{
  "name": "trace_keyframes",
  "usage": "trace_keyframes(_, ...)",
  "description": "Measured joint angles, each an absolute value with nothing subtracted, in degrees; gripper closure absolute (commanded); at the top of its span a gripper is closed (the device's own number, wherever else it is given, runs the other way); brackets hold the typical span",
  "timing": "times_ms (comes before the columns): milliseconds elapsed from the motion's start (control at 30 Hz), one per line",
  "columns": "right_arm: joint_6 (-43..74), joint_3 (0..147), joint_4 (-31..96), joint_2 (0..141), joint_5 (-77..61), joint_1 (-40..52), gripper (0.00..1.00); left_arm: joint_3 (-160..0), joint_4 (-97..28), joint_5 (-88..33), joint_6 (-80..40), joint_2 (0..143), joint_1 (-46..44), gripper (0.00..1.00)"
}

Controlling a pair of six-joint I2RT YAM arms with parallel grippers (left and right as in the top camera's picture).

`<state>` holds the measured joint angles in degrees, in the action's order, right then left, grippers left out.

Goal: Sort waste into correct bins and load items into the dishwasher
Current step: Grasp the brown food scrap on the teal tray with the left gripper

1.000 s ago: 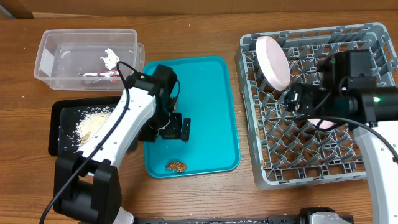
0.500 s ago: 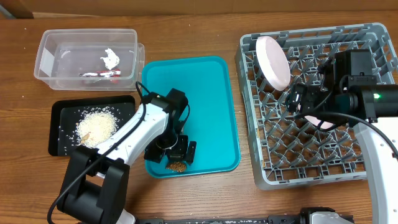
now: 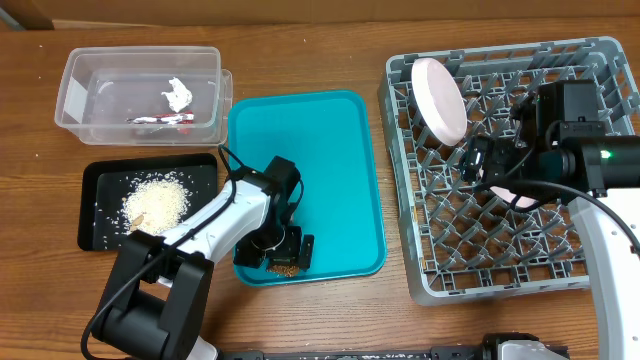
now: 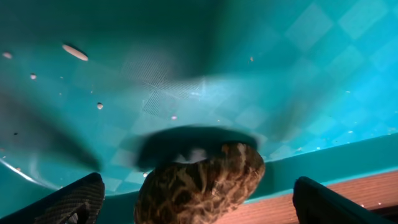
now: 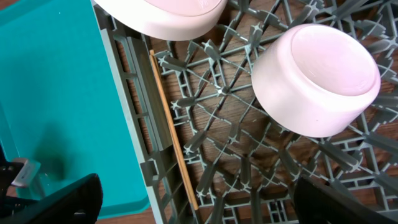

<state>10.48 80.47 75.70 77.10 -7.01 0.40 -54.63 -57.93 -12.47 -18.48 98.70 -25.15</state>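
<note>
Item under inspection: small brown food lump (image 4: 199, 180). It lies on the teal serving tray (image 3: 330, 150), in the corner nearest the robot and close against the raised near rim.

Handling, as judged: light, soft and crumbly, with a rough mottled surface that is unlikely to slip. A hard squeeze may break it or smear it on the tray floor. Scattered crumbs lie around it. Best hold is across its narrow middle, low down and with gentle pressure. The rim just behind it leaves little room on that side.

Orientation: oblong. In the left wrist view its long axis runs across the frame, roughly along the rim, with the right end slightly raised. That places the long axis in line with the gap between the fingers rather than across it.

Left claw (image 4: 199, 199): released, with one finger on each side of the lump. Both fingers are apart from it and low over the tray.

Likely destination: the shallow black tray (image 3: 90, 200) holding rice scraps (image 3: 155, 200), just beside the teal tray on the desk (image 3: 330, 40).

Right claw (image 5: 199, 202): released and holding nothing. It hangs over the grey dish rack (image 3: 420, 270) above an upturned bowl (image 5: 317, 81) and a chopstick (image 5: 174, 130).
</note>
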Motion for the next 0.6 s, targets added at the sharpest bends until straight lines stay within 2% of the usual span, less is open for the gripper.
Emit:
trace_keyframes(100, 10.48, 80.47, 75.72, 77.1, -7.01, 0.4, 0.0, -53.93, -57.14, -12.47, -18.74, 98.7, -25.15, 0.12)
trace_keyframes(267, 10.48, 80.47, 75.7, 77.1, -7.01, 0.4, 0.0, -53.36, -56.8, -12.49, -19.62, 98.7, -25.17, 0.43)
trace_keyframes(367, 10.48, 80.47, 75.7, 77.1, -7.01, 0.4, 0.0, -53.32, -56.4, -12.86, -19.55, 98.7, -25.17, 0.55)
trace_keyframes(600, 10.46, 80.47, 75.7, 77.1, -7.01, 0.4, 0.0, -53.32, -56.07, -13.13, -19.57, 98.7, -25.17, 0.66)
